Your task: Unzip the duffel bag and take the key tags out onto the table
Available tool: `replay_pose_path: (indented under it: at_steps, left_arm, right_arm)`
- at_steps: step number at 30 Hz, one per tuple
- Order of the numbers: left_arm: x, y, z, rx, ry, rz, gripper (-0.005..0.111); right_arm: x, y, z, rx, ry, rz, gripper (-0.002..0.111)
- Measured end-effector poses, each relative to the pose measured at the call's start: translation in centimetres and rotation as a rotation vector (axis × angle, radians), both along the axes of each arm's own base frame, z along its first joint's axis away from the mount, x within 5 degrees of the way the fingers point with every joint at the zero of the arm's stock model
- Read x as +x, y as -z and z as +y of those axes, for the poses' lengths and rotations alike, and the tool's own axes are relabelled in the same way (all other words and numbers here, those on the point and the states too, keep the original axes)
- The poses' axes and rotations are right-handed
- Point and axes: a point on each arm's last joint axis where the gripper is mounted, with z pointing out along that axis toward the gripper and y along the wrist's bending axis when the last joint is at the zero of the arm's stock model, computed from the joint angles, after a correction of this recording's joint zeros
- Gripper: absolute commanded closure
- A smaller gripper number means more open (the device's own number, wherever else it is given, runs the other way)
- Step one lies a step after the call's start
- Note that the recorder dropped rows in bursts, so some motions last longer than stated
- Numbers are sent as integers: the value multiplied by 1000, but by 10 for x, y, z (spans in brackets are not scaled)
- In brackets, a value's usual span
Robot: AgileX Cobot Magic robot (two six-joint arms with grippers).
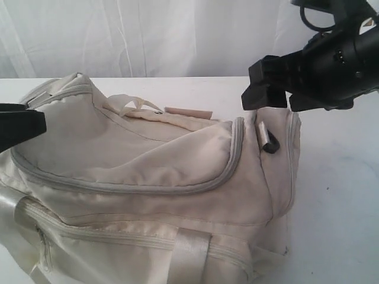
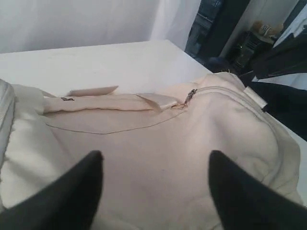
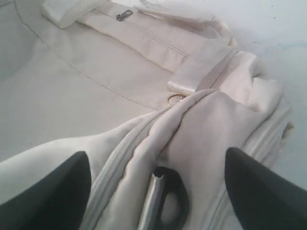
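Note:
The cream-beige duffel bag (image 1: 148,177) lies across the white table (image 1: 343,195), its grey zipper (image 1: 234,160) curving round the flap, closed as far as I see. A small metal zipper pull (image 2: 190,96) sits on the top seam. My left gripper (image 2: 156,160) is open, hovering over plain bag fabric near the bag's left end (image 1: 23,124). Above the bag's right end hangs my right gripper (image 3: 158,160), open, its fingers either side of a black D-ring (image 3: 170,196); in the exterior view that ring (image 1: 269,144) lies below the gripper (image 1: 260,89). The key tags are hidden.
A white curtain (image 1: 148,35) hangs behind the table. Webbing straps (image 1: 189,254) run over the bag's near side. A loose fabric tab (image 1: 186,111) lies behind the bag top. Dark equipment (image 2: 225,28) stands beyond the table's far corner.

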Motion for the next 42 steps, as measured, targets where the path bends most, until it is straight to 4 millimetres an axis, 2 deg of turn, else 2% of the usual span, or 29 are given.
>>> replay_pose_path:
  at_steps: [3,6,8,13,17,21,24,27,30,32,33,34,35,36,39,42]
  left_arm:
    - [-2,-2,0,-11,-3,-11,31]
    - [-2,-15,0,8,-9,-77,33]
    - [3,-24,4,38,-75,-133,33]
    - [32,-34,27,164,-327,-217,33]
    - [60,-21,35,250,-345,-191,33]
    - [89,-10,38,265,-328,-154,33]
    - [115,-7,24,275,-248,-149,33]
    - [141,-4,-4,319,-161,-156,33]
    - [158,10,-20,366,-116,-120,35]
    - [174,30,-25,406,-151,-57,44]
    - [179,35,-24,418,-166,-42,58]
    - [186,40,-23,430,-188,-26,73]
    - [188,41,-23,434,-195,-26,97]
    - [190,41,-23,433,-200,-23,106]
    - [190,40,-22,436,-201,-27,106]
    - [187,30,-18,419,-235,-39,106]
  right_arm:
    - [7,10,4,-13,3,31,36]
    - [13,19,8,-27,5,64,36]
    - [17,25,9,-37,5,81,36]
    - [23,35,13,-52,5,114,36]
    - [29,45,16,-61,10,145,38]
    - [34,55,19,-73,18,176,49]
    - [38,61,21,-76,26,190,60]
    - [38,60,21,-71,31,192,70]
    - [38,60,21,-68,33,194,86]
    - [37,60,21,-66,34,196,99]
    - [37,60,21,-66,34,196,106]
    - [37,60,21,-66,34,196,108]
    - [37,60,21,-66,34,196,108]
    - [37,60,21,-66,34,196,108]
    - [38,60,21,-76,19,185,108]
    - [36,50,16,-102,0,103,108]
